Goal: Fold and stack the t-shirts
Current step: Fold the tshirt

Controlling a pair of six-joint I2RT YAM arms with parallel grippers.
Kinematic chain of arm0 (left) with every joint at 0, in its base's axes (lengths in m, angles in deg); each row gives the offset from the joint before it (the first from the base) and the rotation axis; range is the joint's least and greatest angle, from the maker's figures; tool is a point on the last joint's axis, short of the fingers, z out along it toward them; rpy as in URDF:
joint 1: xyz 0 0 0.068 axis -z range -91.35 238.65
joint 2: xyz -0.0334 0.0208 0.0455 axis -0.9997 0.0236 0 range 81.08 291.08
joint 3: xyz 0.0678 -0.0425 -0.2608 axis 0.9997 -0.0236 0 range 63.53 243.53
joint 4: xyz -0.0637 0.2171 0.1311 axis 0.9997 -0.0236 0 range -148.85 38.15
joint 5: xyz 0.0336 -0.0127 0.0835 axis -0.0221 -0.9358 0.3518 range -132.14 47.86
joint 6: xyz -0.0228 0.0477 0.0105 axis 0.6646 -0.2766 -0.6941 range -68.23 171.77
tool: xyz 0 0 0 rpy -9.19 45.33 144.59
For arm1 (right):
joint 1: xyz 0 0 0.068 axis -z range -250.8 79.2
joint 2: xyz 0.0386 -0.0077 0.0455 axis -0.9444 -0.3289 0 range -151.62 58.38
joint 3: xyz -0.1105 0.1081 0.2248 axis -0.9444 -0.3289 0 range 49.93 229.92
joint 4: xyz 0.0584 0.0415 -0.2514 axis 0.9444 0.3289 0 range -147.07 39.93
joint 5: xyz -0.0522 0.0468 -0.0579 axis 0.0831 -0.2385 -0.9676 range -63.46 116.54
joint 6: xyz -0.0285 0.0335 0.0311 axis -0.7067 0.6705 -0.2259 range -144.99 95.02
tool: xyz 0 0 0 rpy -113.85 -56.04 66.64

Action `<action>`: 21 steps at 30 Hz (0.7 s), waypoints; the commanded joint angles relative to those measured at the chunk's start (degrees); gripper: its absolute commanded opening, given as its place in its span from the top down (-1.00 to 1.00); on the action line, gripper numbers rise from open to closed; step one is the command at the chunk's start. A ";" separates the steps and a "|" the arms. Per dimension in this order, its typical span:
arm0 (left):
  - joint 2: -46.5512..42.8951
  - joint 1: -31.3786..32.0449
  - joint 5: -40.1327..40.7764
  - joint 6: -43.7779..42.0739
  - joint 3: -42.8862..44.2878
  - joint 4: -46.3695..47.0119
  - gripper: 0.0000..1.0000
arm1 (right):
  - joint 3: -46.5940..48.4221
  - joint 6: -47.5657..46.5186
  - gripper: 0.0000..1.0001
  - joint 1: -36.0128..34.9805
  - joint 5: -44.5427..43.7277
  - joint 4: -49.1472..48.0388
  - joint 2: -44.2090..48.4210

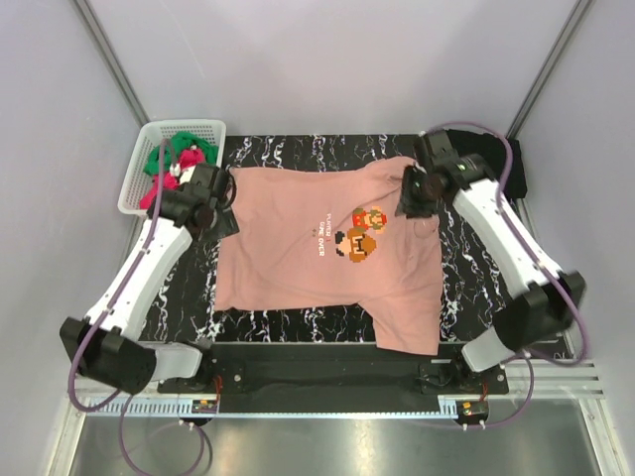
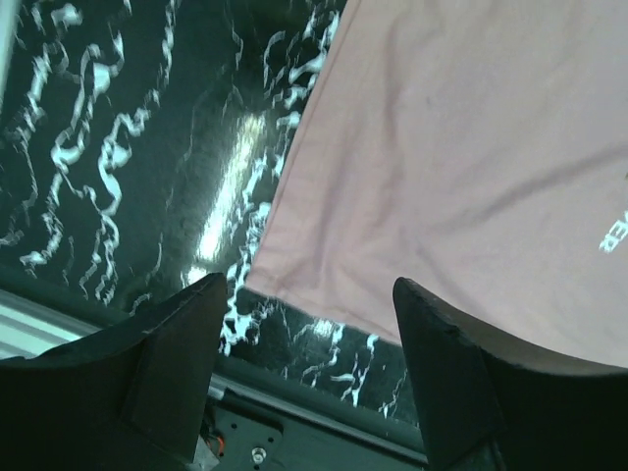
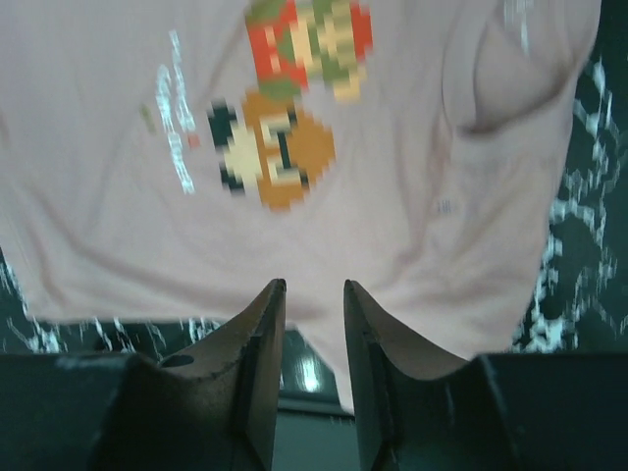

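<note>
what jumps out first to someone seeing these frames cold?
A salmon-pink t-shirt lies spread across the black marbled table, its pixel-art figure bright on the chest. The left gripper and right gripper hang above its left edge and right part, jaws open, holding nothing. A white basket beside the table's far-left corner holds green and magenta-red cloth.
</note>
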 commanded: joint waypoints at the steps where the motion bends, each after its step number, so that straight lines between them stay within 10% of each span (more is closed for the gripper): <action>1: 5.98 0.09 3.19 -4.86 7.59 2.00 -0.50 | 14.68 -3.67 0.25 1.02 -5.24 -1.58 -12.38; 10: 18.28 -2.46 -7.01 -9.87 16.92 10.27 -0.50 | 64.31 -5.69 0.15 15.17 -0.75 9.75 -50.64; 21: 28.14 -6.24 -14.56 -13.04 18.51 17.13 -0.45 | 68.97 -1.30 0.18 20.01 9.08 -0.87 -63.94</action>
